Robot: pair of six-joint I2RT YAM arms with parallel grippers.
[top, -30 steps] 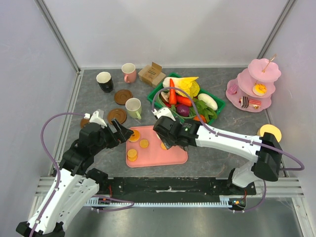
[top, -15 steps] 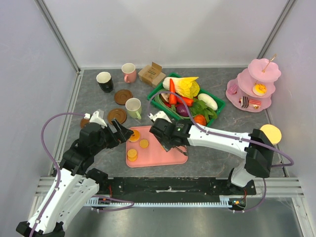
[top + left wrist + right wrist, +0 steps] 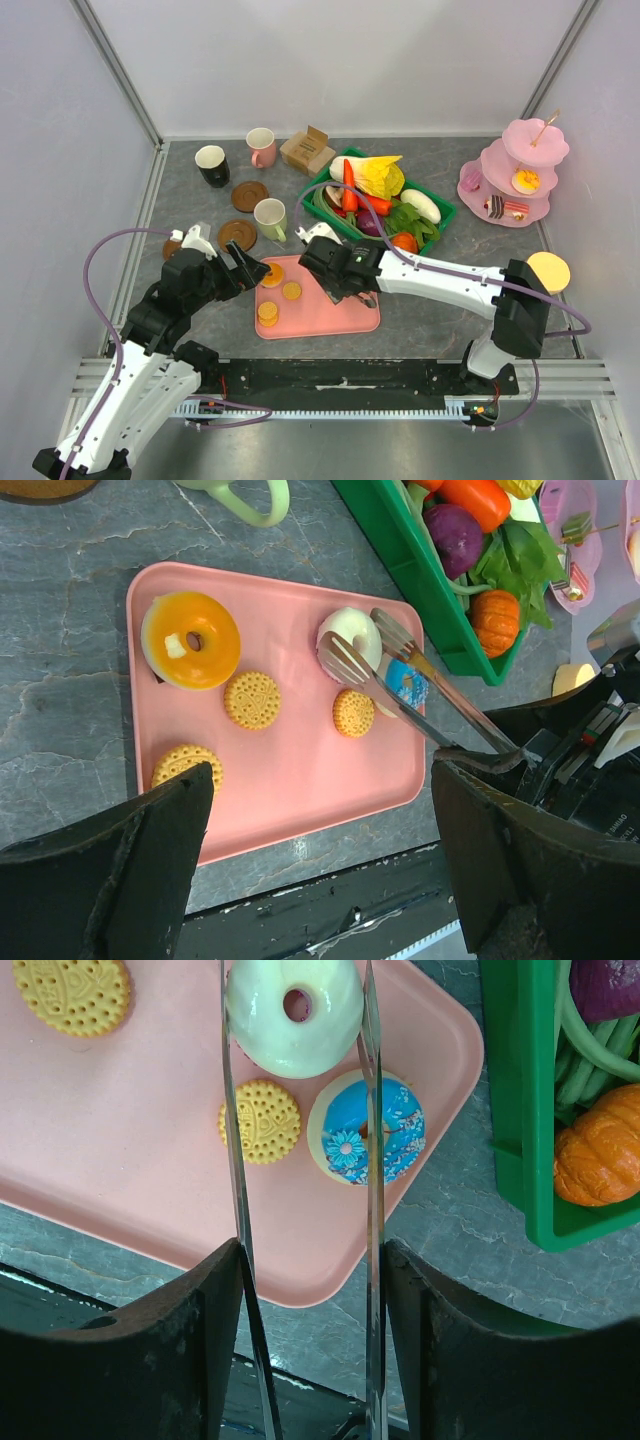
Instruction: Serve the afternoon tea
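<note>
Right wrist: tongs [image 3: 373,1140] around donut [image 3: 293,1005] (white)

Grey stone-patterned tabletop [image 3: 430,165], evenly lit. White panel walls [image 3: 330,60] enclosed back, left and right, joined by aluminium corner posts [image 3: 120,75]. Slotted aluminium rail [image 3: 590,375] ran along near edge.

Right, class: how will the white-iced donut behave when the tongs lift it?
The white-iced donut looks glossy, so it may slip between the thin metal tongs. It looks like a small toy, probably light. Round-edged, it could roll across the pink tray if dropped.
</note>
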